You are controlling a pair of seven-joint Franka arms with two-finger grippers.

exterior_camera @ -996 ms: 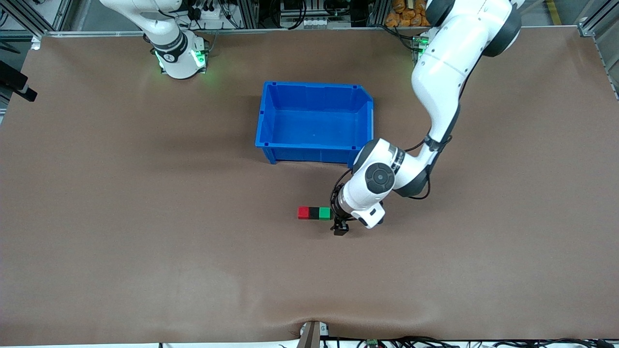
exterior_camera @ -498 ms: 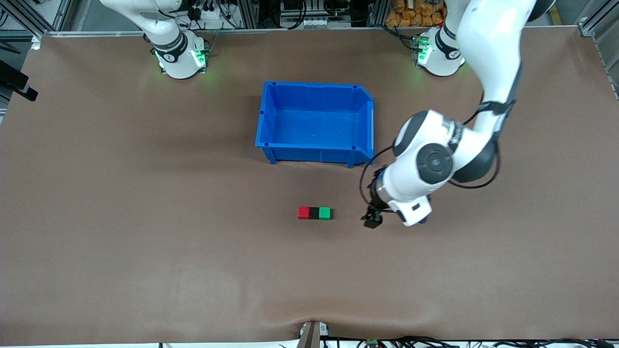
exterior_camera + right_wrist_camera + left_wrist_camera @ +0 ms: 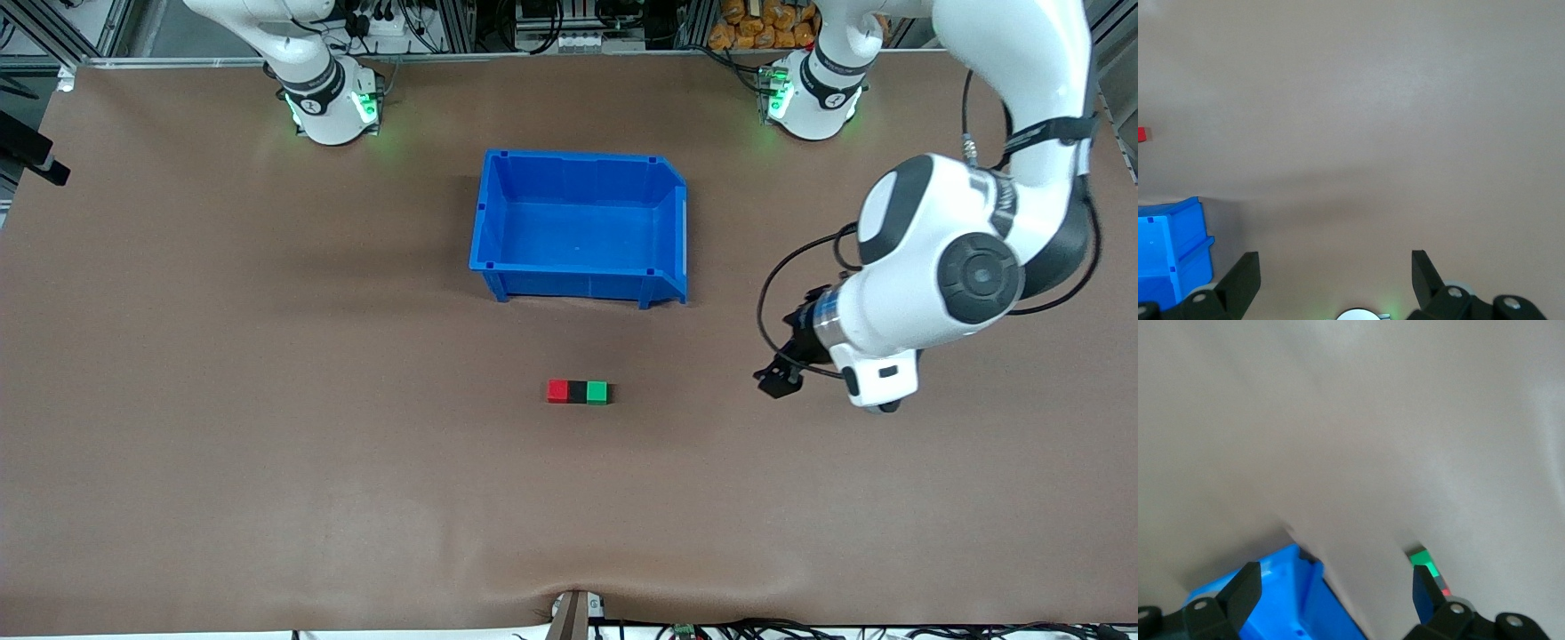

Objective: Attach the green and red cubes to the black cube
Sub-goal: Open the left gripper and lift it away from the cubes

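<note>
The red cube [image 3: 557, 391], the black cube [image 3: 577, 392] and the green cube [image 3: 597, 392] lie in one touching row on the table, black in the middle, nearer to the front camera than the blue bin. My left gripper [image 3: 779, 380] is open and empty, up in the air over bare table toward the left arm's end, well apart from the row. The left wrist view shows its gripper [image 3: 1335, 580] open, with the green cube [image 3: 1423, 560] and a bit of the red cube [image 3: 1446, 592]. My right gripper [image 3: 1335, 263] is open and empty; its arm waits by its base.
An empty blue bin [image 3: 669, 231] stands mid-table, farther from the front camera than the cubes; it also shows in the left wrist view [image 3: 1291, 607] and the right wrist view [image 3: 1168, 253]. The arm bases [image 3: 329, 107] stand along the table's back edge.
My left gripper has drawn away from the green cube toward the left arm's end of the table and risen. The row of cubes has not moved.
</note>
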